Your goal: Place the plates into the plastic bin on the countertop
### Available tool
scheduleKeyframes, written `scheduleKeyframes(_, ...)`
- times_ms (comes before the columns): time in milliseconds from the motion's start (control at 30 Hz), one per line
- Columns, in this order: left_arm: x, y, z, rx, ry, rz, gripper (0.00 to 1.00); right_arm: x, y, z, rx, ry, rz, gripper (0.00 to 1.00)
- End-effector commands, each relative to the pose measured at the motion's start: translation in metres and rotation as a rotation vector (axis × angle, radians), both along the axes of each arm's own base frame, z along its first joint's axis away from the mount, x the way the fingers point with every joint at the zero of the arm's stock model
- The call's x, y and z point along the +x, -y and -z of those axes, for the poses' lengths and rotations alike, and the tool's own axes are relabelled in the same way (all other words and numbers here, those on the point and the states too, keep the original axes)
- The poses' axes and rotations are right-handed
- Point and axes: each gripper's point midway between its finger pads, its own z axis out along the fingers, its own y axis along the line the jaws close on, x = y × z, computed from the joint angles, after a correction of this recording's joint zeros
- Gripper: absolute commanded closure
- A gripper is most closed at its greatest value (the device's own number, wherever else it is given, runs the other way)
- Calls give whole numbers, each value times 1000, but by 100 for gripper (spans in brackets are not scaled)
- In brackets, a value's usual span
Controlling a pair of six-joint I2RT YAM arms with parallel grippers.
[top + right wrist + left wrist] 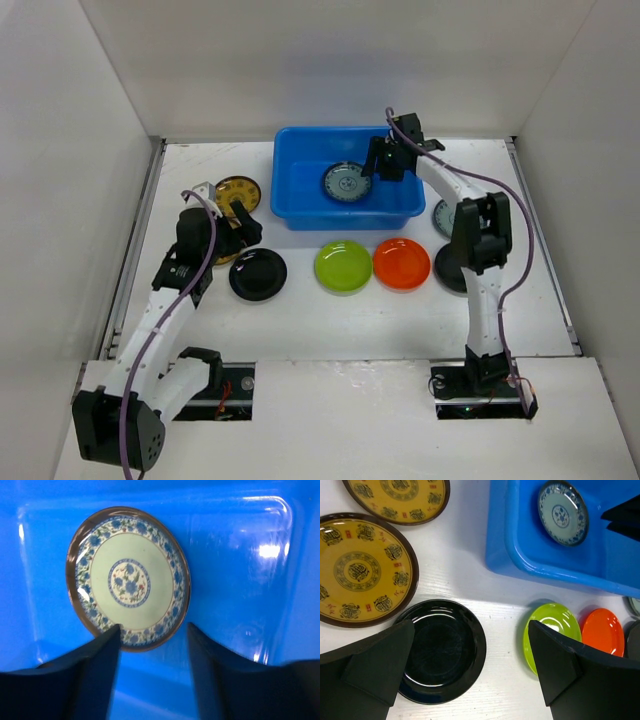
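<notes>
The blue plastic bin (300, 214) stands at the back of the white countertop (300, 320). A blue-grey patterned plate (346, 183) (129, 577) lies flat on the bin's floor. My right gripper (385, 160) (152, 635) hangs over the bin beside this plate, open and holding nothing. My left gripper (240, 224) (471, 625) is wide open above the counter, near a glossy black plate (258, 275) (440, 650). A lime green plate (343, 266) (555, 627) and an orange plate (401, 263) (602, 630) lie in front of the bin.
Two yellow-brown patterned plates (362, 570) (400, 497) lie left of the bin, near my left gripper. Right of the bin, another blue-grey plate (443, 217) and a dark plate (452, 272) are partly hidden by my right arm. White walls surround the counter.
</notes>
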Motion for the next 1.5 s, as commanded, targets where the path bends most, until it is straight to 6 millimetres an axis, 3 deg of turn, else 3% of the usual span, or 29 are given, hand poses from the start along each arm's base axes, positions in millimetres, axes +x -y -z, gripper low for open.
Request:
scheduleKeyframes(0, 8, 10, -26, -19, 65, 42, 0, -8, -3, -96, 28, 202, -23, 32)
scheduleKeyframes(67, 10, 12, -27, -23, 67, 43, 0, -16, 0, -136, 66, 294, -13, 28)
scheduleKeyframes(133, 11, 14, -30, -27, 69, 48, 0, -25, 15, -170, 96, 372, 24, 23)
scheduleKeyframes(167, 12, 15, -30, -29, 72, 50, 0, -28, 35, -184, 99, 406, 73, 20)
scheduleKeyframes(233, 13, 19, -32, -32, 79, 60, 0, -34, 72, -186, 81, 419, 164, 19)
scheduleKeyframes(300, 13, 24, -33, -34, 81, 73, 0, -41, 114, -168, 61, 376, 280, 19)
scheduleKeyframes(400, 12, 29, -33, -35, 84, 87, 0, -65, 175, -126, 50, 286, 473, 19)
scheduleKeyframes(500, 10, 34, -33, -39, 94, 100, 0, -93, 223, -90, 28, 237, 633, 19)
scheduleKeyframes(600, 7, 40, -31, -50, 102, 118, 0, -120, 259, -60, 18, 194, 762, 19)
scheduleKeyframes(700, 4, 44, -29, -55, 104, 127, 0, -141, 283, -36, 22, 148, 847, 19)
scheduleKeyframes(1000, 4, 49, -26, -58, 92, 143, 0, -164, 302, 6, 31, 68, 936, 20)
scheduleKeyframes(1200, 4, 49, -27, -59, 90, 143, 0, -158, 297, 27, 88, 31, 930, 23)
scheduleKeyframes(1467, 4, 47, -29, -63, 87, 133, 0, -142, 286, 40, 179, 23, 886, 27)
